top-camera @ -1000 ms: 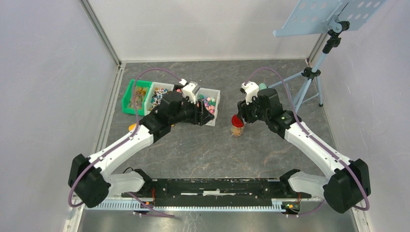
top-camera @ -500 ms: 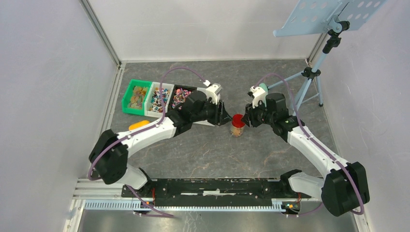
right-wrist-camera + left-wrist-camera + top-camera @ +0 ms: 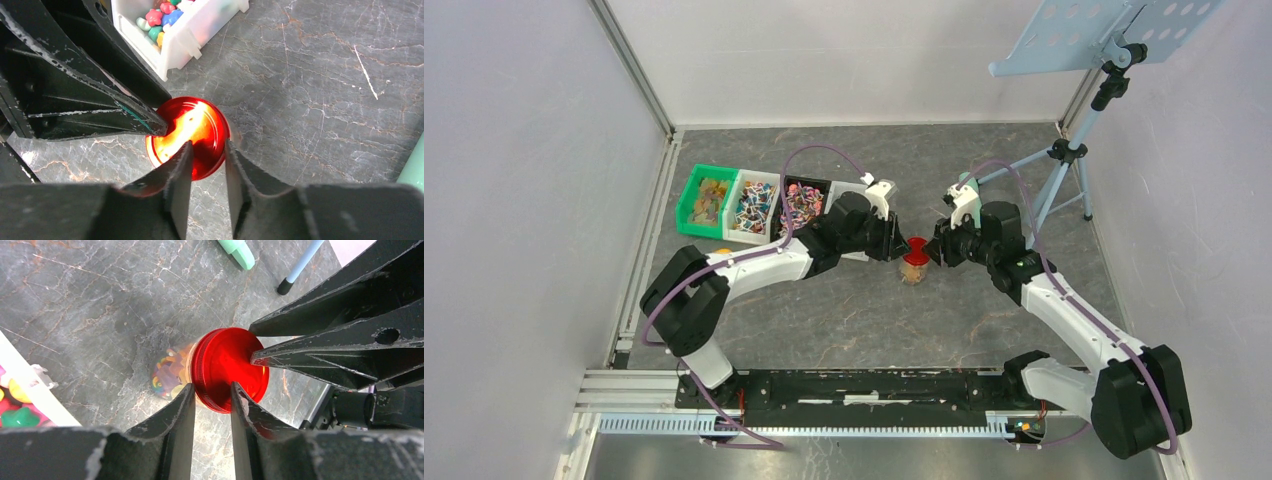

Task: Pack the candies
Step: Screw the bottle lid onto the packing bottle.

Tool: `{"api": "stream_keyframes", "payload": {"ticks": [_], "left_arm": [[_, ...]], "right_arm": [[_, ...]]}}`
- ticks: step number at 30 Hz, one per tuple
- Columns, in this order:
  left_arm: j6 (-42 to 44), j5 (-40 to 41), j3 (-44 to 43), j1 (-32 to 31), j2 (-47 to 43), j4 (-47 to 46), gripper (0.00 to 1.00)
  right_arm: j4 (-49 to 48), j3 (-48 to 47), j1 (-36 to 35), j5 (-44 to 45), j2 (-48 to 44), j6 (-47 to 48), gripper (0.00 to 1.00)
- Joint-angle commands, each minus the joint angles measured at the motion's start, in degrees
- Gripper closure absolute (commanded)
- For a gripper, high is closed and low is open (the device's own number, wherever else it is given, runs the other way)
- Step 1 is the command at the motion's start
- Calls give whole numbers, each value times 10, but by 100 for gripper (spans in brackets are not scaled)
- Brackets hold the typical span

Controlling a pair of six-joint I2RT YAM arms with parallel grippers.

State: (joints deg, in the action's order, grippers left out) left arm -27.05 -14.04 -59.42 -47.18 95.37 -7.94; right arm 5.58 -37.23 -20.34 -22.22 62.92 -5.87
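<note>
Top external view, left to right: we note a row of bins (image 3: 686,205) on the bench (image 3: 844,310), stocked with loose candies (image 3: 754,205). The left end effector (image 3: 897,240) meets the red lid (image 3: 915,245) of the jar (image 3: 913,270), which holds more candies. The right end effector (image 3: 936,250) opposes it. Both have jaws narrowed about the lid's rim; we cannot confirm a firm pinch. We judge the opposed hold steadies the lid for seating.
</note>
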Motion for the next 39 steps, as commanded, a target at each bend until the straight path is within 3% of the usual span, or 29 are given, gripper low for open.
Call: {"api": "stream_keyframes", "payload": {"ticks": [1,4,7,8,16,24,32,39], "left_arm": [[55,30,6,-29,4,23,66],[44,56,11,-28,-14,39,63],[30,76,-2,-28,-34,55,42],[32,74,-13,-28,-40,67,40],[51,97,-106,-27,-55,138,23],[108,70,-207,-29,4,213,21],[130,86,-257,-43,47,280,15],[153,103,-268,-67,67,293,15]], "right_arm": [[-17,35,-3,-31,-12,4,58],[-42,35,-2,-27,-29,18,39],[-49,23,-1,-18,-49,45,16],[-51,27,0,-8,-60,53,3],[-229,148,2,3,-156,122,2],[-258,220,2,-30,-193,165,4],[-421,340,2,-25,-218,167,3],[-549,382,1,-26,-158,160,5]]}}
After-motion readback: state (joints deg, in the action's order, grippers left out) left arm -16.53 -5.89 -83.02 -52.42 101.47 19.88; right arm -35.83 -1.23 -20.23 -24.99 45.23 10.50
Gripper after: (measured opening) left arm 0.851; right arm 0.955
